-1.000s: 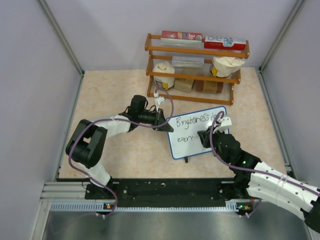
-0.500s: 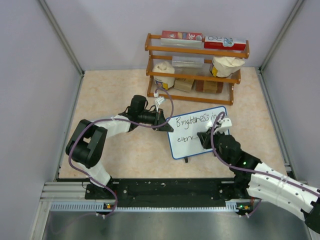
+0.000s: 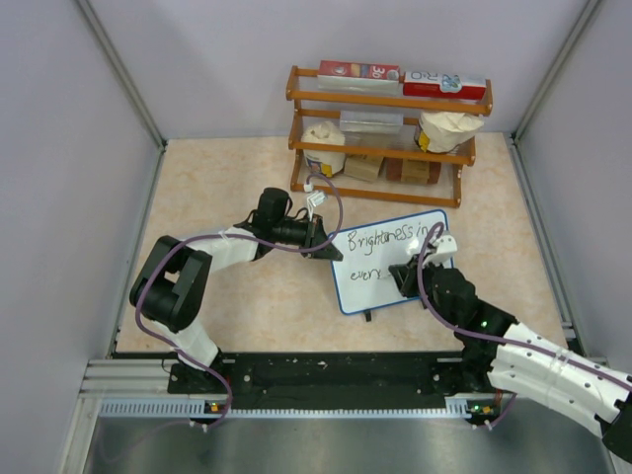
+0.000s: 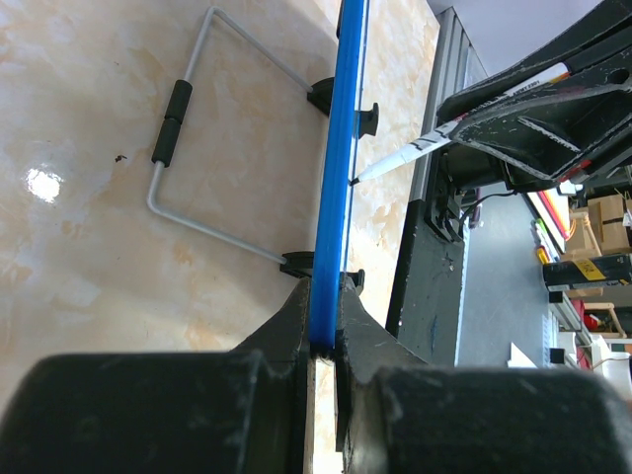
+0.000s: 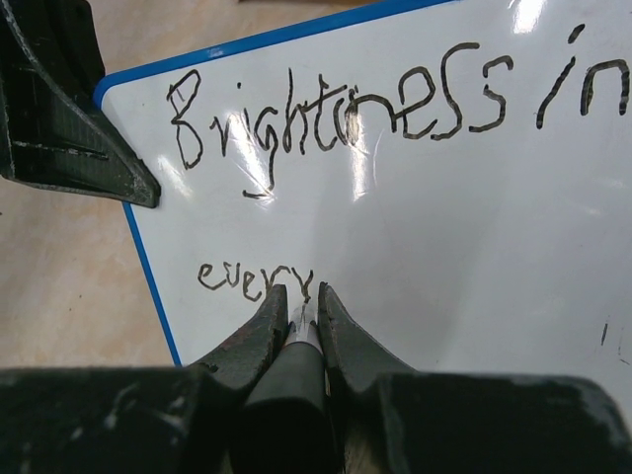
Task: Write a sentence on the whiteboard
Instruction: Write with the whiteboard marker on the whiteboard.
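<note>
Black handwritten marker lettering runs across the small rectangular white board with the thin blue rim, reading "Brightness in" on the top line and "every" below it, so by my judgement one word is left to write. That board stands propped on its grey wire stand on the beige marbled tabletop, a little in front of the brown wooden shelf rack. The left gripper has its jaws pinched narrow on the board's blue left edge, steadying it. The right gripper is clamped tight around the dark-barrelled marker, and the right wrist view shows the tip touching the white face just past the "y". The risks from here look plain. Pushing the nib too hard could rock the propped board back or slide it within the left claw's thin hold, dragging the stroke. The marker could twist between the fingers so the tip lifts and letters break up. The right wrist, passing low over the second line, could smear the fresh "every". Room to the right seems ample, though the lower right corner is hidden beneath the arm.
</note>
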